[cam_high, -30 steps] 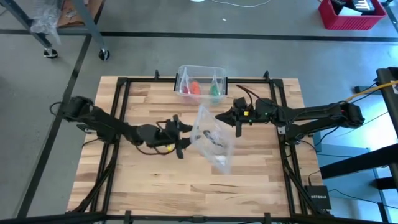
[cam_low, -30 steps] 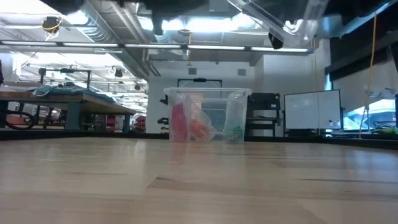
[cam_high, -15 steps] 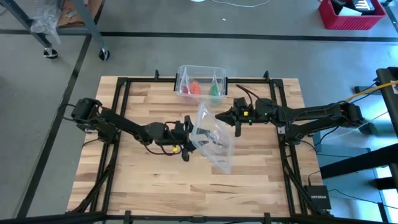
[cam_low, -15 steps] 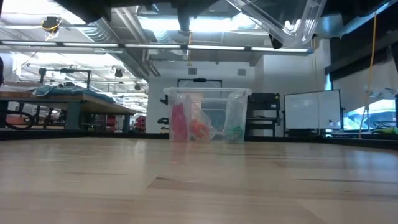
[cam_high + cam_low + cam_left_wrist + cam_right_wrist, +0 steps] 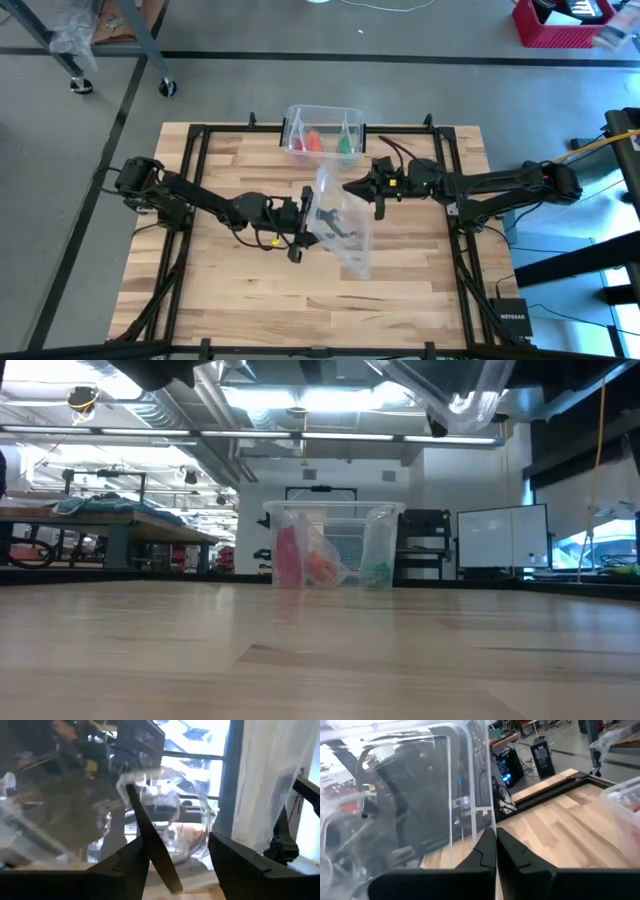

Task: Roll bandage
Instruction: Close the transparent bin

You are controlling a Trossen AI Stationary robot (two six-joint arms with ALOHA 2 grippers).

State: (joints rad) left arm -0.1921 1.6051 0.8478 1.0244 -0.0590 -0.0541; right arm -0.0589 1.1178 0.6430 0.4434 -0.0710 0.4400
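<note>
A clear plastic lid (image 5: 340, 228) with a black handle (image 5: 336, 226) hangs tilted above the table's middle. My right gripper (image 5: 350, 186) is shut on the lid's far end. My left gripper (image 5: 303, 226) is open, just left of the lid. In the left wrist view the black handle (image 5: 152, 847) shows between and beyond its two fingers (image 5: 127, 865), which touch nothing. A green thing (image 5: 346, 148), perhaps the bandage, lies in a clear box (image 5: 322, 130) at the table's far side, beside red and orange things. It also shows in the low view (image 5: 377, 572). My right gripper pinches the clear lid's far edge (image 5: 487, 815) between its two shut fingers (image 5: 485, 852). The fingers come level from the table's right side. The lid is lifted clear of the table and slants down toward the near side.
The clear box (image 5: 330, 545) stands on the table at its far middle. A black frame (image 5: 195, 150) runs around the wooden table top. Bare wood (image 5: 250, 290) lies near the front edge.
My left gripper has gone toward the table's right edge, up to the hanging lid, staying open. The lid and my right gripper have kept about where they were.
</note>
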